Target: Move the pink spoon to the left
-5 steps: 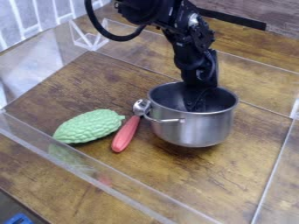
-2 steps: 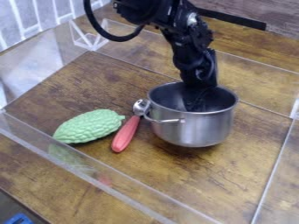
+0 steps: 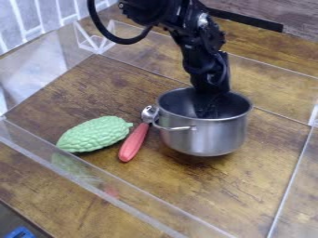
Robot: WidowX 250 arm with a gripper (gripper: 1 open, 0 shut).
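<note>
**Slight leftward movement since the earlier frames: arm still in pot, spoon untouched**

Arm and pot shifted slightly left since a second ago; spoon and vegetable in the same places.

Gripper: black, lowered steeply into the mouth of the steel pot. Fingertips hidden against the dark interior; spread of the jaws cannot be told, nor whether anything is clasped.

Steel pot: round, upright, right of centre on the wooden table, small handle on its left side.

Pink spoon: flat on the table just left of the pot, reddish-pink handle slanting down and left, metal-looking upper end beside the pot's handle. Well clear of the gripper, not held.

Green vegetable: bumpy, oblong, lying just left of the spoon, close beside its handle.

Clear plastic barrier: running along the table's near left edge.

Black cable: looped behind the upper arm.
</note>
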